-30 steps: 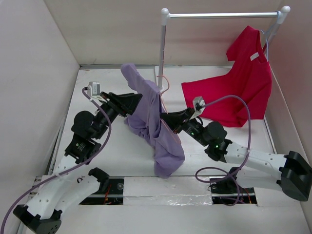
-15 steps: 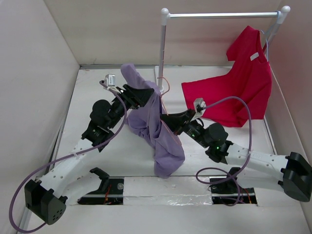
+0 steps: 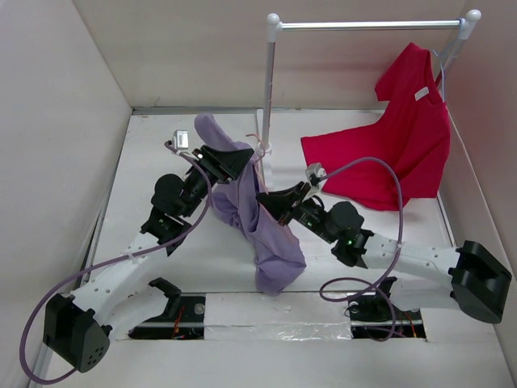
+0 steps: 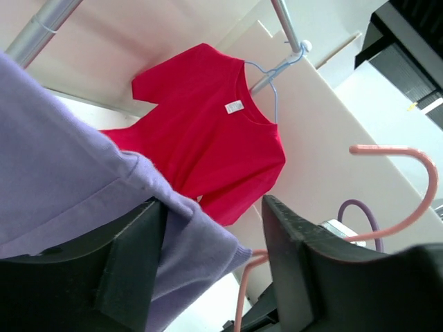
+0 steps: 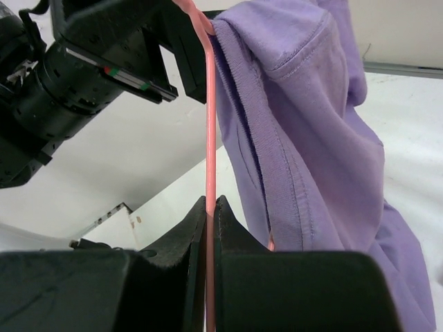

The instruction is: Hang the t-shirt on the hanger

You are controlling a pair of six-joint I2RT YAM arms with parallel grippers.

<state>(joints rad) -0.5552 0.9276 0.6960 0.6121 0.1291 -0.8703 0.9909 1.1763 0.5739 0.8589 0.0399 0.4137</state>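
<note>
The right gripper [image 5: 211, 205] is pressed shut on the pink wire of the hanger [image 5: 210, 131], which runs up from its fingertips along a hemmed edge of the t-shirt [image 3: 260, 222]. The t-shirt hangs bunched over the hanger above the table [image 3: 153, 162], between the two arms. The left gripper [image 4: 213, 211] is spread at the top of the t-shirt, with cloth lying against one finger [image 4: 131, 270] and the hanger's hook just beside the other. The only label in view is a white neck tag [image 4: 234, 106] on the red shirt [image 4: 208, 145] hanging from the rail [image 3: 363, 25]; its print is too small to read.
</note>
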